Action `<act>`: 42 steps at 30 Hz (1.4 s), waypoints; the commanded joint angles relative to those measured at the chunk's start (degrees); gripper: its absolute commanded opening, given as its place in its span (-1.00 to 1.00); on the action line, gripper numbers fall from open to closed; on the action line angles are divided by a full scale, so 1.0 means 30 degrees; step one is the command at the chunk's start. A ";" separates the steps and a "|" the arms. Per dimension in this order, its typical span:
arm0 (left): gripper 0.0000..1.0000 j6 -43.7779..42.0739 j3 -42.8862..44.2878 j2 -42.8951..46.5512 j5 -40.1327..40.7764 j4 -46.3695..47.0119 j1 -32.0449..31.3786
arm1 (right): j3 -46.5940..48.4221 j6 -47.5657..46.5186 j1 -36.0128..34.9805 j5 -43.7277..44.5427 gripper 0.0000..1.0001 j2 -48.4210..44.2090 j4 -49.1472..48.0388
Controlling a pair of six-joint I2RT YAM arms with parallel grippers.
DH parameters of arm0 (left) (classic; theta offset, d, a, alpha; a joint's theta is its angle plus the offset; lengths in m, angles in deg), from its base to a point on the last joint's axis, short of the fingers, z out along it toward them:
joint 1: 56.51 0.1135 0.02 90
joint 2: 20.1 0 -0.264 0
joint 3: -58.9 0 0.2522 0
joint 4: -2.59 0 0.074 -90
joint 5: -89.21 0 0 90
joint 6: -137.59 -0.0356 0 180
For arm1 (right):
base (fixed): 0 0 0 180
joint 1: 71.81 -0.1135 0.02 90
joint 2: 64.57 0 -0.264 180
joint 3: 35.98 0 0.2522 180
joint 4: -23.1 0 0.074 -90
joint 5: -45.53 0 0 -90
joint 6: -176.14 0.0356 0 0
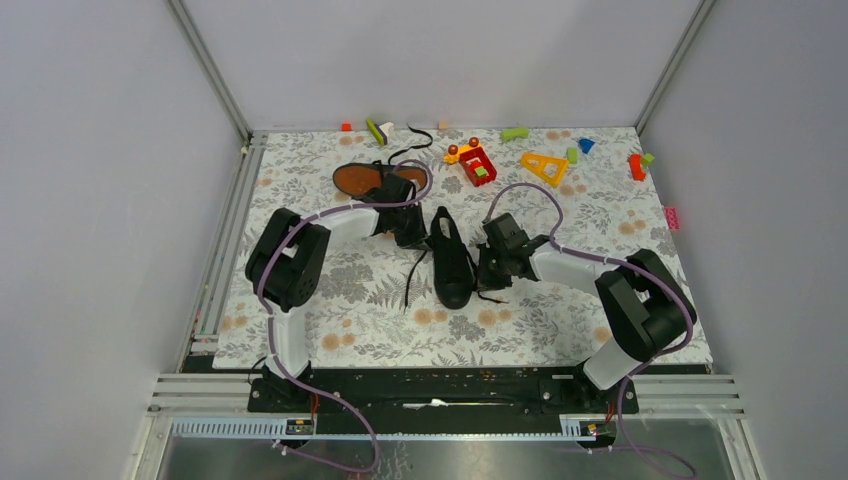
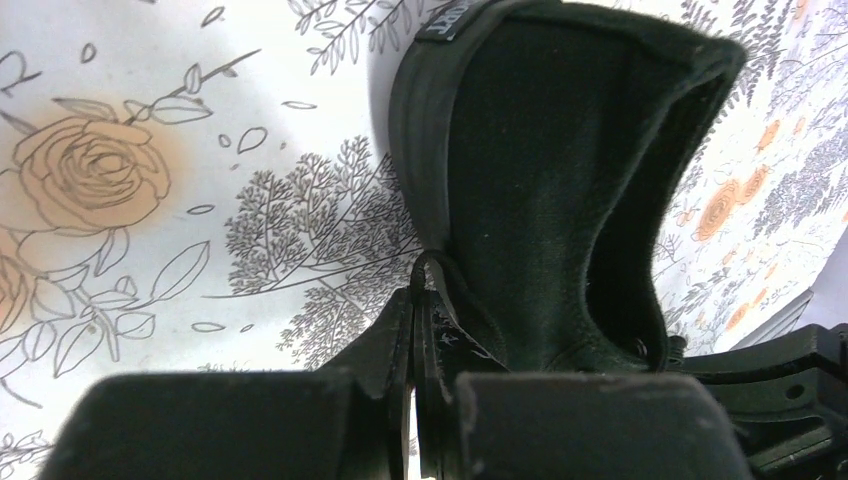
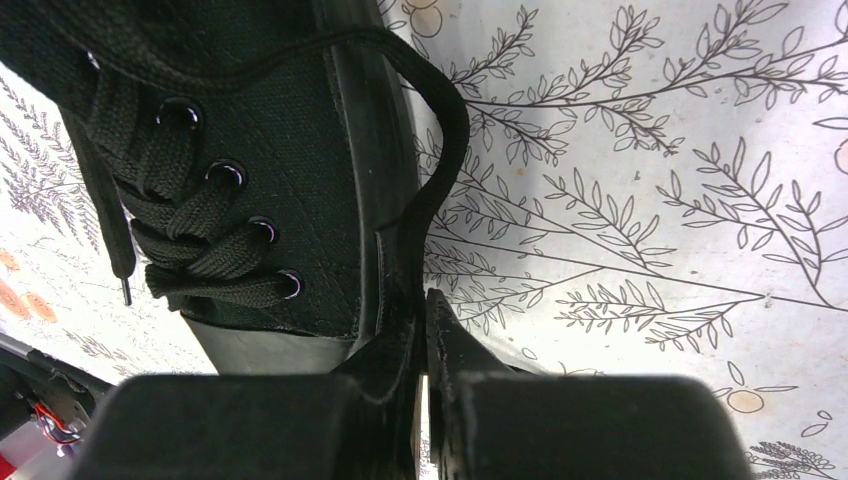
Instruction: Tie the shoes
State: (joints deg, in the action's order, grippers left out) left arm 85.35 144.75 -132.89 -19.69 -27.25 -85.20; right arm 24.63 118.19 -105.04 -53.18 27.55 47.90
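One black shoe (image 1: 450, 262) stands upright mid-table, toe toward the arms. The second shoe (image 1: 366, 181) lies on its side at the back, orange-brown sole showing. My left gripper (image 1: 412, 234) is at the upright shoe's left side by its heel. In the left wrist view the gripper (image 2: 418, 297) is shut on a thin black lace (image 2: 424, 268) beside the shoe's collar (image 2: 560, 180). My right gripper (image 1: 490, 262) is at the shoe's right side. In the right wrist view the gripper (image 3: 421, 300) is shut on the other lace (image 3: 445, 150), which loops up from the eyelets (image 3: 250, 230).
Small colourful toy blocks lie along the far edge: a red-yellow one (image 1: 474, 161), a yellow triangle (image 1: 543, 166), a green one (image 1: 514, 132), a red one (image 1: 636, 166). A pink block (image 1: 672, 216) sits at the right edge. A loose lace end (image 1: 411, 278) trails left of the shoe.
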 commanded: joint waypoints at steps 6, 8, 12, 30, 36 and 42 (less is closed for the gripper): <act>-1.00 0.0231 0.0868 -0.0358 -0.1541 0.1270 -0.0193 | 0.0978 0.0392 -0.0272 -0.1191 -1.00 -0.0509 -0.0768; -1.00 0.0415 0.0926 -0.0469 -0.2015 0.1626 -0.0193 | 0.0926 0.0437 -0.0303 -0.1209 -1.00 -0.0619 -0.0770; -1.00 0.0511 0.0977 -0.0458 -0.2345 0.1770 -0.0223 | 0.0884 0.0505 -0.0292 -0.1221 -1.00 -0.0927 -0.0868; -1.00 0.0117 -0.4422 0.6661 -0.2281 0.0818 0.0310 | 0.1495 -0.2561 0.0856 0.2710 -1.00 -0.6451 0.3130; -1.00 0.3557 -0.6298 0.7798 -0.4613 0.4441 -0.0496 | 0.1787 -0.2748 0.1400 0.0924 -1.00 -0.7145 0.3120; -1.00 0.7550 -0.7976 0.8628 -0.5180 0.9255 -0.1383 | 0.1981 -0.2654 0.1720 -0.0253 -1.00 -0.7279 0.3112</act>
State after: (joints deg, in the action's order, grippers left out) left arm 98.05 122.89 -110.86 -31.93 -13.41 -87.95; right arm 27.82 111.16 -100.76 -50.31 7.15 56.45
